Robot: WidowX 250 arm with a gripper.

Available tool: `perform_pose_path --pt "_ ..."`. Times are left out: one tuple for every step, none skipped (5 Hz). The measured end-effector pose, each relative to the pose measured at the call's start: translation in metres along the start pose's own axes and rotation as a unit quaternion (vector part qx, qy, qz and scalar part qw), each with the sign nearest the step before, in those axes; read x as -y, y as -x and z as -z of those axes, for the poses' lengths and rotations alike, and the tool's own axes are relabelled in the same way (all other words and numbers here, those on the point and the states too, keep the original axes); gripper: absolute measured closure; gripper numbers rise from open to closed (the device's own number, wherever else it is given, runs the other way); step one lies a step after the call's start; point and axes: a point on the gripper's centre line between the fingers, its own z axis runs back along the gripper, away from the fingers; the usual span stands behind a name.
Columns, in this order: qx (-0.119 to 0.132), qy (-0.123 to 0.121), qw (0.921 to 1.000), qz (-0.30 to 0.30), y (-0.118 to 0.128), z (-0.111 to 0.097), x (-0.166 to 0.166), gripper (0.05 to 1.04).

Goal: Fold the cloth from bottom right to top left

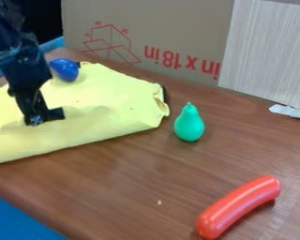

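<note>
The cloth (108,101) lies on the brown table (146,187), in the left half of the view and running out past the left edge. It is plain pale yellow with a matt face. The broad middle is mostly smooth, with soft shading, and rises to the gripper (45,118). The near edge runs fairly straight, slanting up from lower left to right. The right end is uneven: layers are bunched there, with a puckered lip and a small shadowed opening. A dark strip shows just behind that end. The far edge slopes up to a blunt corner beside the blue toy (64,69), which sits at that edge.

The gripper hangs from the upper left, its tips down at the cloth's surface; whether it is open, closed or gripping cloth cannot be told.

The green pear (189,124) stands upright just right of the cloth. The red sausage (237,206) lies at lower right, well apart. Behind stands the box (177,23).
</note>
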Motion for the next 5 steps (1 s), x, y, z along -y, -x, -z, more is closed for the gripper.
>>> perform_pose_path --pt "-0.011 -0.001 0.9996 0.027 -0.004 0.008 -0.018 1.026" --pt "-0.008 -0.001 0.9986 0.052 -0.011 0.009 -0.038 1.026" --pt "0.000 0.004 0.9990 0.045 -0.017 0.006 -0.060 1.026" --pt "0.009 0.009 0.9996 0.025 -0.024 0.002 -0.080 1.026" --pt "0.013 0.009 0.9998 0.008 -0.032 -0.001 -0.100 1.026"
